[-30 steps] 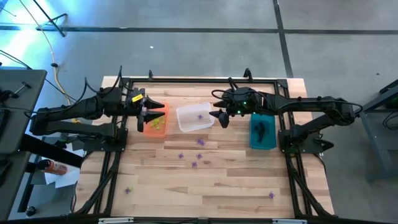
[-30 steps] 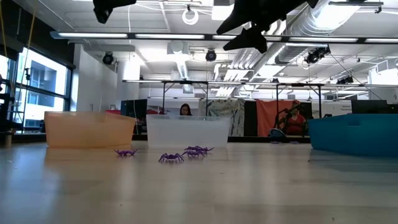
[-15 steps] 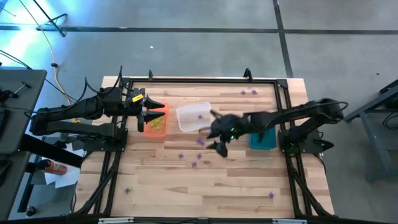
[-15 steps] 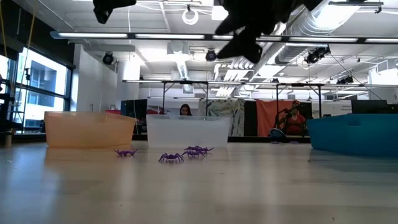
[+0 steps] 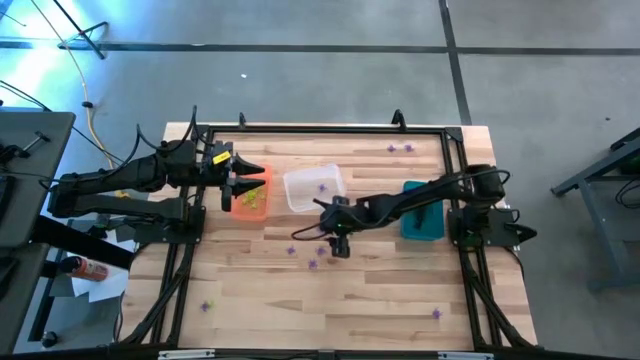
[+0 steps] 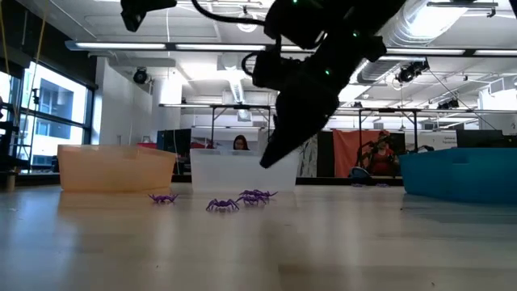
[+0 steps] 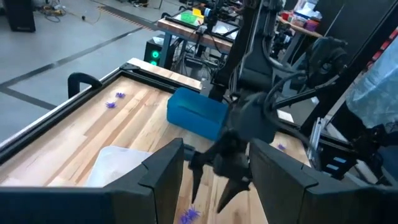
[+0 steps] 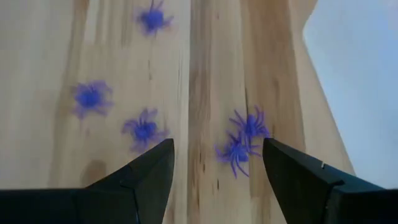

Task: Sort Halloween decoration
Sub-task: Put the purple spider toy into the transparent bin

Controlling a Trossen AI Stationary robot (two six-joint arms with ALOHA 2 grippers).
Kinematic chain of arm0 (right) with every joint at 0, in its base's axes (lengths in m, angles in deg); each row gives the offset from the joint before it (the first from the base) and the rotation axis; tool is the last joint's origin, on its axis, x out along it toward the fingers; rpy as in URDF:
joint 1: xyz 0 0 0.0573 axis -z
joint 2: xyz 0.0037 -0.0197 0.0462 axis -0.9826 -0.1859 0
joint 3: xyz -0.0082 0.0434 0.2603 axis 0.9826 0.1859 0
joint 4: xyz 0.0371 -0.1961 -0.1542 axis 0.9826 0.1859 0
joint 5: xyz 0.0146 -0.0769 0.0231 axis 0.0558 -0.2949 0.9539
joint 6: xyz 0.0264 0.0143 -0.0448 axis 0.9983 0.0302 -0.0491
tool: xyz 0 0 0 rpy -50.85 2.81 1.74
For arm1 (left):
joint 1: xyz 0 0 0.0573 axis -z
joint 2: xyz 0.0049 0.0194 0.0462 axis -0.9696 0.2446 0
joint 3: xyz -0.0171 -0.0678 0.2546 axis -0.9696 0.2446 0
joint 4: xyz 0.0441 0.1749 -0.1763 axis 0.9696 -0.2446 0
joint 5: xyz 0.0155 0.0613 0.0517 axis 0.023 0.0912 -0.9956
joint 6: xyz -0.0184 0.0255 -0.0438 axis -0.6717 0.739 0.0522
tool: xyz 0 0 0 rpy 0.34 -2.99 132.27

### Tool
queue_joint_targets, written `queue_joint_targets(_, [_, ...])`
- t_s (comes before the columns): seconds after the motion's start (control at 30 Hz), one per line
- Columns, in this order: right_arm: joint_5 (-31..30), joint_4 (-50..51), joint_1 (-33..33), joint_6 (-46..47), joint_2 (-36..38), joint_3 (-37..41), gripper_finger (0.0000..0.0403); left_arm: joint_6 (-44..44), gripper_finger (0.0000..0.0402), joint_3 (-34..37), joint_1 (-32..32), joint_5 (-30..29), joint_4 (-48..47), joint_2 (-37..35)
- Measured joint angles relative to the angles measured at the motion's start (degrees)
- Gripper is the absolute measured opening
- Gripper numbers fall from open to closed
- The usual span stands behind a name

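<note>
Purple spider trinkets (image 8: 144,129) lie scattered on the wooden table, a pair (image 8: 242,138) close together near the clear bin. In the high view this cluster (image 5: 313,252) lies in front of the clear bin (image 5: 314,188). My right gripper (image 5: 335,240) hangs open just above the cluster, fingers pointing down (image 6: 279,149), touching nothing; in its wrist view (image 8: 217,149) the pair lies between the fingers. My left gripper (image 5: 245,185) waits open over the orange bin (image 5: 250,192), which holds yellow-green trinkets. The teal bin (image 5: 422,210) holds black ones.
Stray purple spiders lie at the near left (image 5: 205,306), the near right (image 5: 436,313) and the far right (image 5: 400,148) of the table. One purple spider lies in the clear bin (image 5: 322,186). A black frame rims the table (image 5: 320,130). People show in the room beyond (image 6: 241,143).
My right gripper has swung from beside the clear bin's right side toward the table's near edge and left, and dropped low over the purple spider cluster. The spiders and bins have stayed put.
</note>
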Motion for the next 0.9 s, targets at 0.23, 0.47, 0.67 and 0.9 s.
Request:
queue_joint_targets(0.23, [-2.2,1.9,0.6,-5.5,-2.0,-0.1,0.0190,-1.0,0.0168,0.0,0.0,0.0,0.0,0.0])
queue_joint_targets(0.47, [-2.3,1.9,2.3,-5.2,-4.1,-0.1,0.0131,-1.0,0.0168,0.0,0.0,0.7,-0.7,0.3])
queue_joint_targets(0.67, [0.3,1.7,2.7,-5.2,-4.3,-0.1,0.0118,-1.0,0.0168,0.0,0.0,0.7,-1.6,0.3])
queue_joint_targets(0.9, [1.8,0.4,2.6,-6.2,-4.3,1.2,0.0118,-1.0,0.0168,0.0,0.0,0.7,-1.6,0.2])
